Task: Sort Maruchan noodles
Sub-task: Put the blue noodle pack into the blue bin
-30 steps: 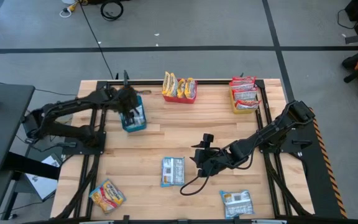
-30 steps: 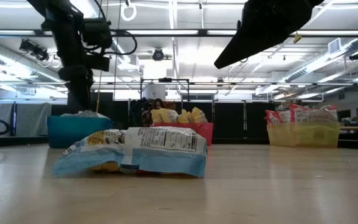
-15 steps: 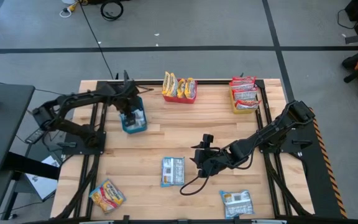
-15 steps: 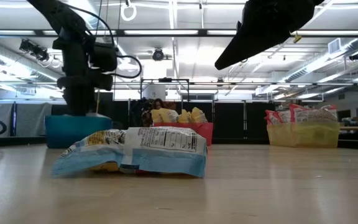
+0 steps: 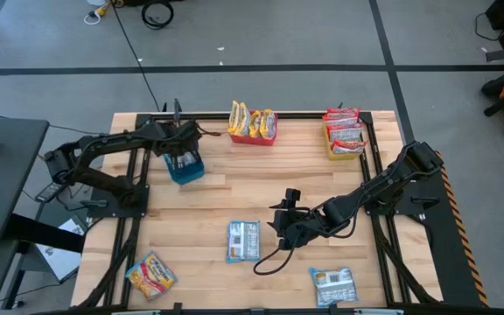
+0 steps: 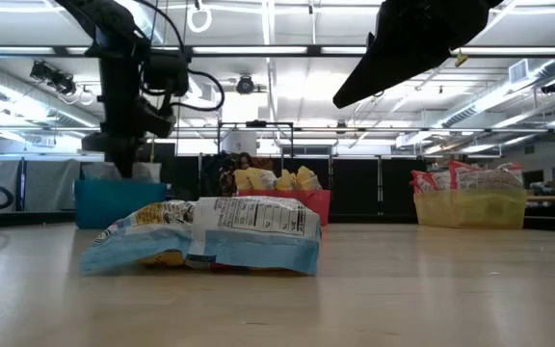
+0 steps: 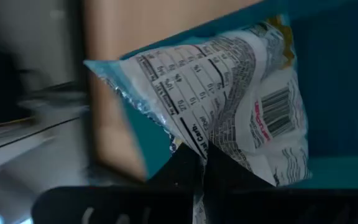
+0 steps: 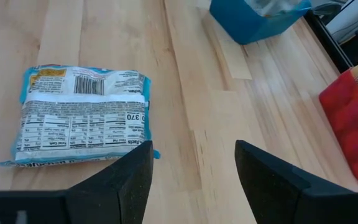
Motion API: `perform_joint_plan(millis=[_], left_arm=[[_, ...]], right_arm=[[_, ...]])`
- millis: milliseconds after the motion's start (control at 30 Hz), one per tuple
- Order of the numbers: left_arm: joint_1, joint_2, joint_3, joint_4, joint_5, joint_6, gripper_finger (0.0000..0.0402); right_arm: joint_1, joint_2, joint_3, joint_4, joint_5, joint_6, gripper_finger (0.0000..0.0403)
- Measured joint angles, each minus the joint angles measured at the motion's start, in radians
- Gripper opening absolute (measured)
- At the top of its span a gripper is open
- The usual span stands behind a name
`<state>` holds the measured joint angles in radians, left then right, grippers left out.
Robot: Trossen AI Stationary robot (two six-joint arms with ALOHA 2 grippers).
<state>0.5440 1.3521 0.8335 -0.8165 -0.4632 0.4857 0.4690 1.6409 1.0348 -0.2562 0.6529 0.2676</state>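
- The left claw (image 5: 182, 144) hangs over the blue plastic bin (image 5: 187, 166), shut on a blue-and-white crinkly noodle packet (image 7: 229, 106), blocking that bin's opening.
- Bare wooden counter (image 5: 261, 179) lies open between the blue bin, the red plastic bin (image 5: 252, 133) and the yellow plastic bin (image 5: 343, 140).
- The right claw (image 8: 191, 168), fingers spread, hovers mid-counter just beside a flat blue-and-white packet (image 5: 243, 241); bare wood lies ahead of it.
- A second blue-and-white flat packet (image 5: 332, 285) and a yellow-orange packet (image 5: 151, 274) occupy the near edge, well apart.
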Motion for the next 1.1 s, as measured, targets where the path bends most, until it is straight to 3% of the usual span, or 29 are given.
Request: perform_joint_plan(millis=[200, 300, 567, 733, 900, 1100], left_arm=[[-0.061, 0.001, 0.004, 0.02, -0.347, 0.025, 0.0009], [-0.071, 0.002, -0.003, 0.055, -0.436, 0.006, 0.0008], [-0.069, 0.003, -0.104, 0.203, -0.446, 0.028, 0.0007], [-0.045, 0.003, -0.174, 0.388, -0.522, 0.183, 0.0007], [0.014, 0.009, -0.217, 0.54, -0.452, 0.322, 0.0008], [0.103, 0.063, -0.237, 0.734, -0.46, 0.513, 0.0009]], right_arm=[[0.0, 0.0, 0.0, 0.0, 0.007, 0.0, 0.0231], [0.0, 0.0, 0.0, -0.001, 0.009, 0.0, 0.0231], [0.0, 0.0, 0.0, 0.0, 0.009, 0.003, 0.0231], [0.0, 0.0, 0.0, 0.0, 0.009, 0.003, 0.0231], [0.0, 0.0, 0.0, 0.0, 0.009, 0.003, 0.0231], [0.0, 0.0, 0.0, 0.0, 0.009, 0.003, 0.0231]])
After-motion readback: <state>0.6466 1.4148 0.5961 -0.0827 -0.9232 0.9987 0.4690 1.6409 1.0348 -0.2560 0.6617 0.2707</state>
